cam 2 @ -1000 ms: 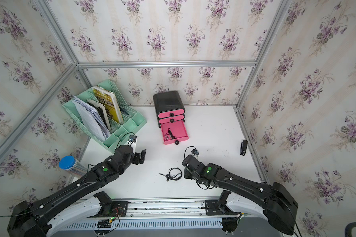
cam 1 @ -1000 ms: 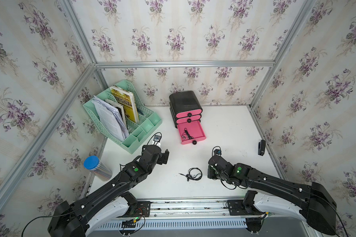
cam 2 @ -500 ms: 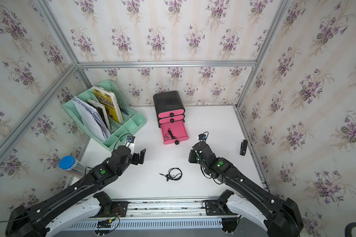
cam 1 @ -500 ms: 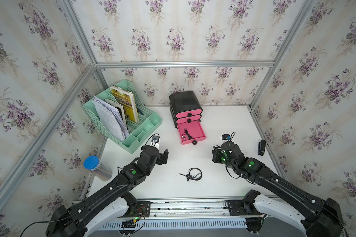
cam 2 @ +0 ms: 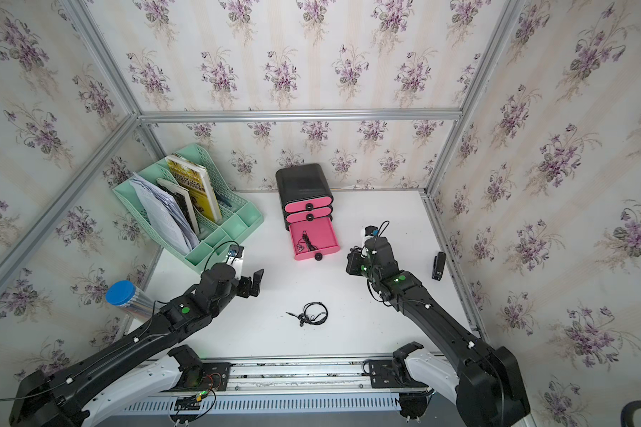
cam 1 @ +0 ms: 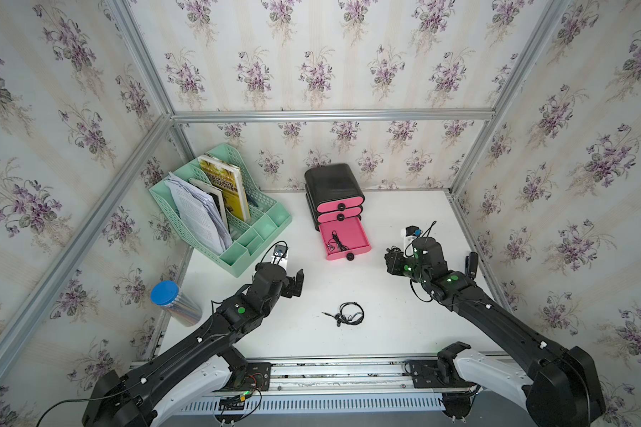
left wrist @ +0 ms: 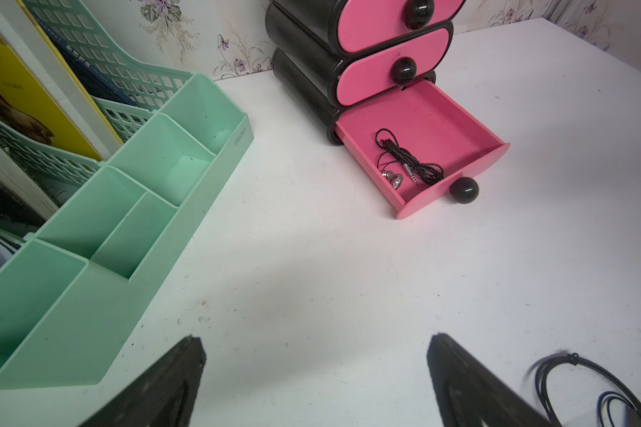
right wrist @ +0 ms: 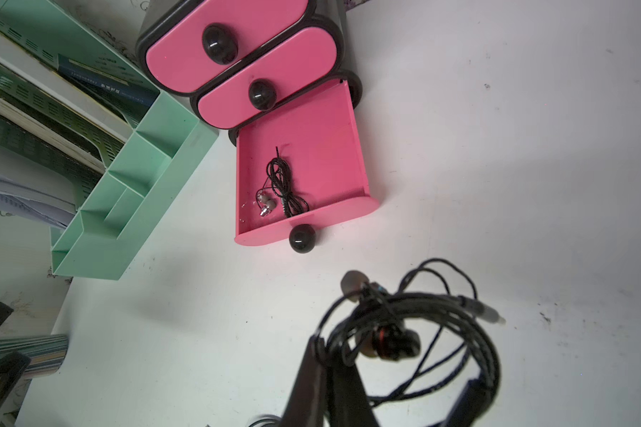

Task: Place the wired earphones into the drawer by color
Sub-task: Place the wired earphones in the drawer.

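Starting from the white counter point(cam 1: 385, 207), nothing resting on it has shifted in the last second. The drawer unit point(cam 1: 334, 185) stands at the back wall in the upper centre of both top views, and its bottom drawer point(cam 1: 358, 231) is pulled out toward me with the two above it closed. What has changed is my right arm. It has swung up from the lower centre of the frame, where it sat just right of the loose earphones point(cam 1: 345, 318), to right of centre, so my right end effector point(cam 1: 393, 260) now hangs just right of the open drawer's front, apart from it. It is clamped fully down on the held earphones point(right wrist: 393, 342), a black-cabled coil that dangles around its tips in the right wrist view; the top views show that coil as a dark tangle at the fingertips, left of the wrist. My left end effector point(cam 1: 296, 284) has barely moved at left of centre, spread as wide as it goes and empty. The stored earphones point(cam 1: 335, 242), also black-cabled, lie at the left of the drawer floor. I judge the pick done and the carry nearly over. What remains is a short shift left over the drawer, a release beside the matching set, then the loose earphones, untouched at lower centre.
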Controlling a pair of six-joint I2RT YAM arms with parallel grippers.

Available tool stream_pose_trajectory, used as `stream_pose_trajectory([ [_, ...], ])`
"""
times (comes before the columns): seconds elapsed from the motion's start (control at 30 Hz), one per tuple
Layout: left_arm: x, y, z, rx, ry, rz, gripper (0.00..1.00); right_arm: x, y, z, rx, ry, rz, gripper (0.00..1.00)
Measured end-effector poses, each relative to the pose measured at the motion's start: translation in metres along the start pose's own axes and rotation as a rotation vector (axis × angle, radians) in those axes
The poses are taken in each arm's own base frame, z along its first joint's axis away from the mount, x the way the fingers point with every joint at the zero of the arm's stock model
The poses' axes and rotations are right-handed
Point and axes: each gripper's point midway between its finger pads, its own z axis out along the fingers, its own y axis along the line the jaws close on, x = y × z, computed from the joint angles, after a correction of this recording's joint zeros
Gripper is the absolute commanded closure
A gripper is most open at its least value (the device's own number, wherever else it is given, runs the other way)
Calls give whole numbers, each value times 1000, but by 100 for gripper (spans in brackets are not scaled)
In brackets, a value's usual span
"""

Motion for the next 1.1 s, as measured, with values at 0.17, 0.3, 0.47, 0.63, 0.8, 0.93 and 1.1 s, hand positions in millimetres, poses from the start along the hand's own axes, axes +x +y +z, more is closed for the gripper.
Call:
stream_pose_trajectory([
  [0.17,-5,-7,8,19,-3,41,1,-15,7,21,-7,11,-24,100],
  [0.3,-8,-12,12,32,1,70,1,-30,15,38,-17,14,-45,100],
  [0.47,-8,-16,14,50,-18,96,1,-48,25,62,-33,10,-55,100],
  [0.63,-1,-16,15,56,-11,135,1,-59,35,92,-70,22,-53,100],
  [0.8,1,-18,15,71,-12,142,1,-58,39,127,-100,67,-38,100],
  [0.93,1,-18,13,75,-19,139,1,-53,40,151,-110,98,-17,100],
  [1.1,-3,-17,9,78,-40,132,1,-46,42,168,-114,124,-9,100],
])
